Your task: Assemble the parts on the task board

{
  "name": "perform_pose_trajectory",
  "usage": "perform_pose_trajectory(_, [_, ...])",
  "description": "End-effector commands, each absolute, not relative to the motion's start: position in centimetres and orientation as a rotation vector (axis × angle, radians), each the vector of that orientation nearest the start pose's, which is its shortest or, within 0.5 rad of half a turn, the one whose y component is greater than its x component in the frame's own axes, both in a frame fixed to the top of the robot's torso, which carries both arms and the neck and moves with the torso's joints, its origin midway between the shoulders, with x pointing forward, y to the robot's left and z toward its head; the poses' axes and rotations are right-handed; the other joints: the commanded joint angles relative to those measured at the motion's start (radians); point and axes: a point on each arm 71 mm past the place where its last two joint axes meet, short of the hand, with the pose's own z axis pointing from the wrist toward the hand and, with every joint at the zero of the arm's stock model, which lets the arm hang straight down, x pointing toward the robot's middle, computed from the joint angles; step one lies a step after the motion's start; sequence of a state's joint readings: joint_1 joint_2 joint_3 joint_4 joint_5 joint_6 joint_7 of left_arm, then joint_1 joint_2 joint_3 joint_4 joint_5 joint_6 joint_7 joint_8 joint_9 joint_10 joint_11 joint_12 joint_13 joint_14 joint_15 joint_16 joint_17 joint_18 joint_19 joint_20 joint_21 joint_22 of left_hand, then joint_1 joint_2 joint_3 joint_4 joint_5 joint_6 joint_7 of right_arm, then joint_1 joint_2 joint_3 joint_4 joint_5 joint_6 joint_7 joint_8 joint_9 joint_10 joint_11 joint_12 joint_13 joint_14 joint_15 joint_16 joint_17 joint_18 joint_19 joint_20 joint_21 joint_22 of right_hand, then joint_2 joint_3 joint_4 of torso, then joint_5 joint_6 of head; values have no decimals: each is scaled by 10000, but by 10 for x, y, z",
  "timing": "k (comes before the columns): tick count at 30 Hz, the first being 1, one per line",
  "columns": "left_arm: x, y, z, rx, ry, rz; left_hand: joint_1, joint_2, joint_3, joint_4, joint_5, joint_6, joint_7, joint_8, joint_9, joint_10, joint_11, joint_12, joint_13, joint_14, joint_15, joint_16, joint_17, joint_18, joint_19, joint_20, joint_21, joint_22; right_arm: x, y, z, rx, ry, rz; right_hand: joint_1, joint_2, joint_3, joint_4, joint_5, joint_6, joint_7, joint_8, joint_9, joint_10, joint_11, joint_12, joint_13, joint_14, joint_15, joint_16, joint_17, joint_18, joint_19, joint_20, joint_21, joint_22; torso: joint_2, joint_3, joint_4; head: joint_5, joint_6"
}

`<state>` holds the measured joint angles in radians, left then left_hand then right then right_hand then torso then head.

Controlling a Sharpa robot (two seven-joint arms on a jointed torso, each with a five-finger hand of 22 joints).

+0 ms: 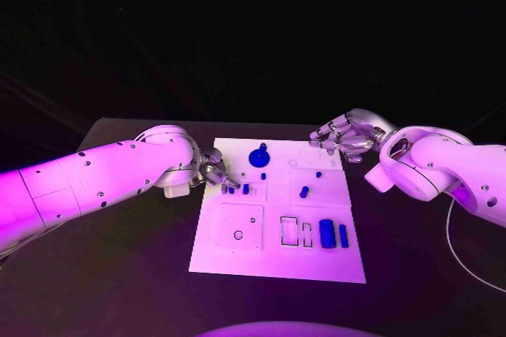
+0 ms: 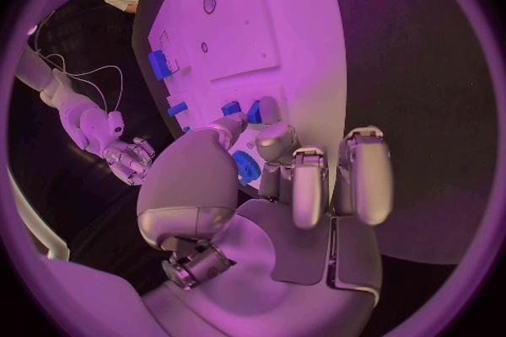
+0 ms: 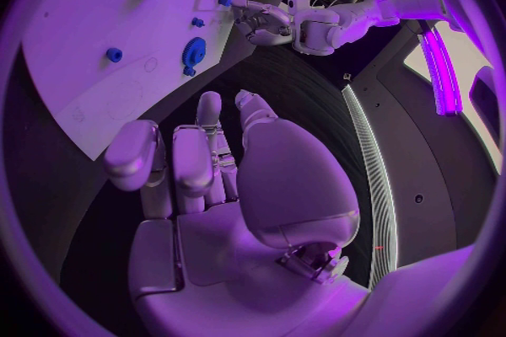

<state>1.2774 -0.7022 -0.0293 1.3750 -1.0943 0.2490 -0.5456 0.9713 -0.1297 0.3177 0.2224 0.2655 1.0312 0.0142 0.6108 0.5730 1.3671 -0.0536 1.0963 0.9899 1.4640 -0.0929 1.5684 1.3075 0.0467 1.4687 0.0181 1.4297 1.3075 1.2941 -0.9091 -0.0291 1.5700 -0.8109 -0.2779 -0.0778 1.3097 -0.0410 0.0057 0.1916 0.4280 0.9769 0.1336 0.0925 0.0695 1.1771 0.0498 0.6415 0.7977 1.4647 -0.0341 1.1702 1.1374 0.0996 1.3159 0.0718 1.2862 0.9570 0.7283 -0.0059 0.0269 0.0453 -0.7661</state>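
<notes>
Two hands — left hand hovering near small blue parts at task board edge; right hand empty, fingers loosely curled.

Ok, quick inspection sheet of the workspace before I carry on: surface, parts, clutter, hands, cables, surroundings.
Surface: black table, task board in the middle.
Job's things: blue gear at the board's far end; blue cylinder near side; small blue pieces between.
Clutter: nothing seen.
Hands: left hand at the board's left edge, fingertips by small blue parts, grip unclear; right hand above the far right corner, holding nothing.
Cables: white cable by the right arm.
Surroundings: dark.
</notes>
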Motion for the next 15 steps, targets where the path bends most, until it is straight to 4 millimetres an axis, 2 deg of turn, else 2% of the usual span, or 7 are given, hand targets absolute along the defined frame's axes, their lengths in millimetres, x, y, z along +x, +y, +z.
perform_pose_trajectory(1, [513, 192, -196, -1501, 23123, -3732, -48, 40, -500, 234, -425, 71, -31, -67, -23, 81, 12, 55, 33, 1068, -87, 24, 2633, -64, 283, -70, 31, 1271, 494, -223, -142, 4197, 17579, 9662, 41, 42, -53, 26, 16, 12, 35, 33, 0, -62, -28, -51, -14, 218, 28, -61, -10, 175, -63, 9, -55, -22, -3, -12, 11, -44, -3])
perform_pose_trajectory(5, [512, 196, -192, -1985, 22783, -4120, 92, 145, -1085, 554, -1083, 81, -25, -103, -41, 72, 10, 54, 52, 1068, -93, 24, 2633, -56, 273, -81, -5, 1255, 494, -224, -143, 4205, 17580, 9654, 41, 42, -53, 26, 16, 12, 35, 33, 0, -62, -28, -51, -14, 218, 28, -61, -10, 175, -63, 9, -55, -22, -5, 2, 18, -42, -11])
perform_pose_trajectory(8, [512, 198, -187, -2749, 22237, -5092, 130, 191, -1380, 657, -1236, 37, -1, -148, -62, -5, 26, -63, -67, 1068, -87, 24, 2633, -26, 219, -79, -116, 1160, 494, -224, -143, 4210, 17587, 9658, 41, 42, -53, 26, 16, 12, 35, 33, 0, -62, -28, -51, -14, 218, 28, -61, -10, 175, -63, 9, -55, -22, -8, 5, 13, -54, -12])
perform_pose_trajectory(11, [513, 198, -181, -3876, 21618, -6600, 185, 225, -1811, 675, -1208, -365, 140, -285, -91, -579, 148, -798, -867, 1068, -34, 24, 2633, 106, -59, -40, -639, 696, 494, -224, -144, 4221, 17600, 9659, 41, 42, -53, 26, 16, 12, 35, 33, 0, -62, -28, -51, -14, 218, 28, -61, -10, 175, -63, 9, -55, -22, -8, 12, 7, -42, -25])
perform_pose_trajectory(13, [513, 197, -178, -4378, 21184, -7450, 266, 261, -2153, 688, -1141, -871, 312, -391, -110, -1342, 357, -1582, -1718, 1030, 123, -66, 2520, 317, -528, 48, -1526, -79, 494, -224, -145, 4233, 17611, 9651, 41, 42, -53, 26, 16, 12, 35, 33, 0, -62, -28, -51, -14, 218, 28, -61, -10, 175, -63, 9, -55, -22, -2, 14, 19, -53, -30])
perform_pose_trajectory(15, [514, 197, -175, -4671, 20832, -8009, 295, 239, -2470, 689, -1175, -1200, 473, -423, -127, -1872, 448, -2011, -2226, 909, 198, -346, 2185, 429, -812, 160, -2096, -557, 494, -224, -145, 4248, 17626, 9643, 41, 42, -53, 26, 16, 12, 35, 33, 0, -62, -28, -51, -14, 218, 28, -61, -10, 175, -63, 9, -55, -22, 3, 2, 30, -66, -19])
